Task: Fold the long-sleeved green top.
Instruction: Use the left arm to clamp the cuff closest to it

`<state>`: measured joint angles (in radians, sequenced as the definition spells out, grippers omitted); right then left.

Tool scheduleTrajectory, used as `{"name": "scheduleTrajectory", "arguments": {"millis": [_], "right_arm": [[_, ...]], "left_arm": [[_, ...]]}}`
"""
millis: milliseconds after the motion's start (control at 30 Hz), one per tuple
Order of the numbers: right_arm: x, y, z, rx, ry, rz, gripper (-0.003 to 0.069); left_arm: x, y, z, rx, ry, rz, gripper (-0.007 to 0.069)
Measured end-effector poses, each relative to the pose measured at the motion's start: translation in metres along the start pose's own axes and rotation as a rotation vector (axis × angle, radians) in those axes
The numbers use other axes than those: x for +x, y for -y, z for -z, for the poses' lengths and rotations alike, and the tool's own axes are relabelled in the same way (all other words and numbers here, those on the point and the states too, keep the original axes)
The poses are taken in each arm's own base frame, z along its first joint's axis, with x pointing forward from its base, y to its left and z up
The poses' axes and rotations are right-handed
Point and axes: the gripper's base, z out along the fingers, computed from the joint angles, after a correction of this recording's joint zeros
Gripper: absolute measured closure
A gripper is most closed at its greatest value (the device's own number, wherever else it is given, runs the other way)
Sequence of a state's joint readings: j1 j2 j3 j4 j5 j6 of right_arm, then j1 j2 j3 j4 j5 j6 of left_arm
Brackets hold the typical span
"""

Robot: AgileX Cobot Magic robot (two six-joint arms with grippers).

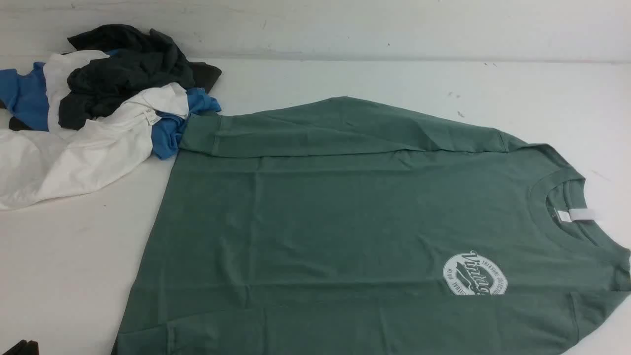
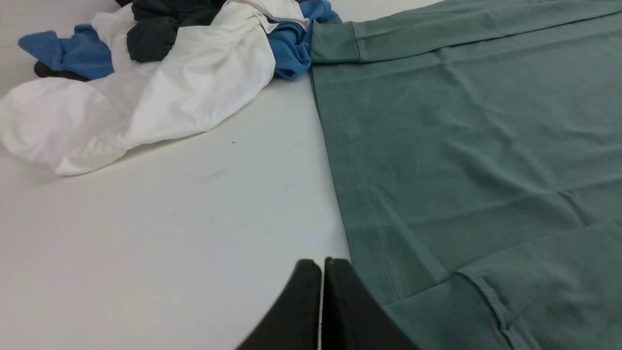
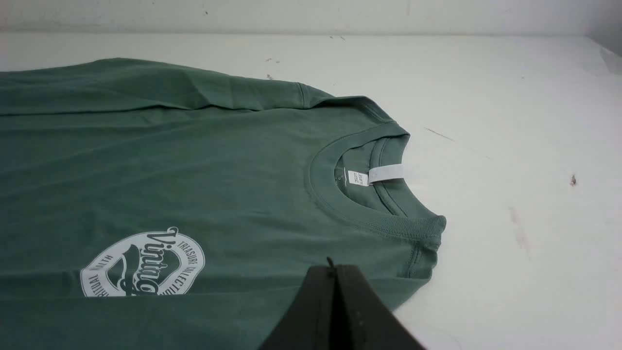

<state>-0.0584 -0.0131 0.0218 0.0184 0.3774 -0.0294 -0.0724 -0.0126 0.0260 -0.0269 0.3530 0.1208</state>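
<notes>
First, part closed, empty left gripper (image 2: 321, 266) and right gripper (image 3: 333, 268), then pinch green long-sleeved top (image 1: 345, 212) by front edge of tabletop (image 1: 64, 256).

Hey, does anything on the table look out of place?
Yes: a crumpled heap of white, blue and dark grey garments at the far left touches the sleeve cuff of the sage-green cotton top.
</notes>
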Motion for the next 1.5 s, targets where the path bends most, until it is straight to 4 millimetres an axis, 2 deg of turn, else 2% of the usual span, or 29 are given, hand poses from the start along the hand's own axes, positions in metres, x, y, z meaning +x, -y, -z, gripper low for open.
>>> {"name": "scheduleTrajectory", "arguments": {"millis": [833, 1000, 1033, 1100, 1200, 1233, 1300, 1400, 1467, 1500], "right_arm": [[0.000, 0.000, 0.000, 0.000, 0.000, 0.000, 0.0673], [0.000, 0.000, 0.000, 0.000, 0.000, 0.000, 0.0673], [0.000, 0.000, 0.000, 0.000, 0.000, 0.000, 0.0673], [0.000, 0.000, 0.000, 0.000, 0.000, 0.000, 0.0673], [0.000, 0.000, 0.000, 0.000, 0.000, 0.000, 0.0673], [0.000, 0.000, 0.000, 0.000, 0.000, 0.000, 0.0673], [0.000, 0.000, 0.000, -0.001, 0.000, -0.007, 0.0673], [-0.003, -0.003, 0.000, -0.031, 0.040, -0.169, 0.0673], [-0.005, -0.003, 0.000, -0.047, 0.072, -0.265, 0.0673], [-0.012, -0.004, 0.000, -0.071, 0.137, -0.436, 0.0673]], "left_arm": [[-0.002, 0.000, 0.000, -0.005, 0.021, -0.001, 0.0629], [-0.022, -0.001, 0.002, 0.019, 0.252, 0.279, 0.0629], [-0.023, -0.002, 0.003, 0.020, 0.263, 0.292, 0.0629], [-0.034, -0.005, 0.007, 0.028, 0.403, 0.445, 0.0629], [-0.045, -0.011, 0.013, 0.019, 0.548, 0.546, 0.0629], [-0.045, -0.011, 0.013, 0.020, 0.548, 0.550, 0.0629], [-0.053, -0.017, 0.020, -0.001, 0.689, 0.596, 0.0629], [-0.064, -0.024, 0.031, -0.014, 0.859, 0.635, 0.0629], [-0.070, -0.025, 0.035, -0.001, 0.892, 0.669, 0.0629], [-0.086, -0.026, 0.045, 0.039, 0.923, 0.731, 0.0629]]}}
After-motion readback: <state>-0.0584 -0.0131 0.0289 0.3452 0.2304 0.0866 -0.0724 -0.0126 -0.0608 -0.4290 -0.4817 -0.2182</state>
